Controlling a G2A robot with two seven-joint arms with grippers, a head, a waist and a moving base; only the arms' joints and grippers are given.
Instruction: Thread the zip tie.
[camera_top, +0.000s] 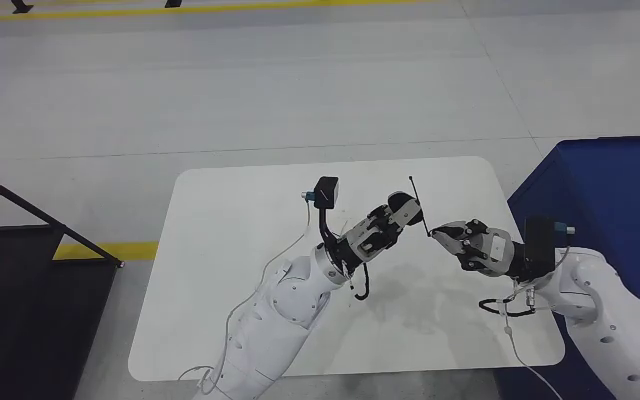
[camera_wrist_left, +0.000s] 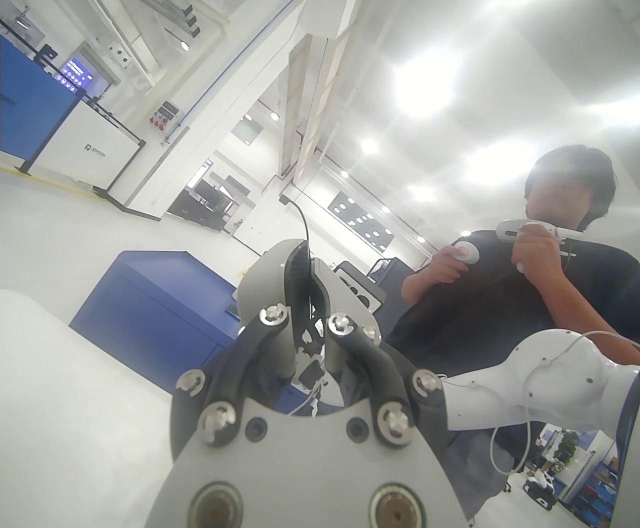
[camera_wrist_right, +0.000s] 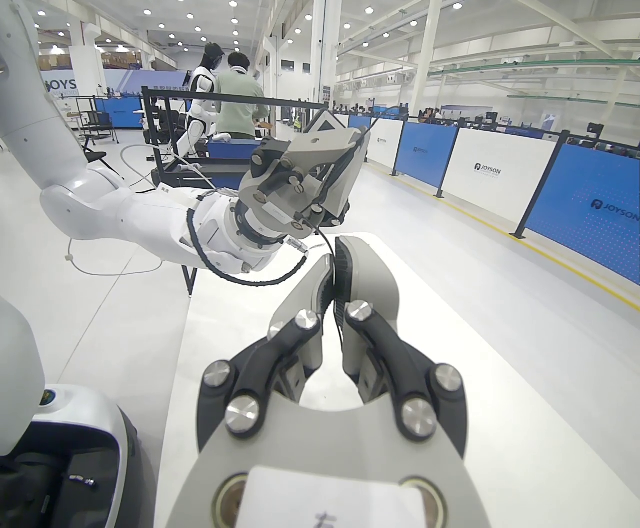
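Observation:
A thin black zip tie (camera_top: 417, 200) is held in the air above the white table (camera_top: 240, 300), right of its middle. My left gripper (camera_top: 408, 207) is shut on it, and one end of the strap (camera_wrist_left: 302, 220) sticks out past the left fingertips (camera_wrist_left: 280, 270). My right gripper (camera_top: 440, 237) sits close beside the left one, tip toward tip. It is shut on the other part of the strap (camera_wrist_right: 327, 242), which curves from the right gripper (camera_wrist_right: 334, 265) across to the left gripper (camera_wrist_right: 320, 165).
A blue bin (camera_top: 590, 190) stands against the table's right edge, close to the right arm. A black frame (camera_top: 50, 230) is off the table's left side. The tabletop under and around both arms is bare.

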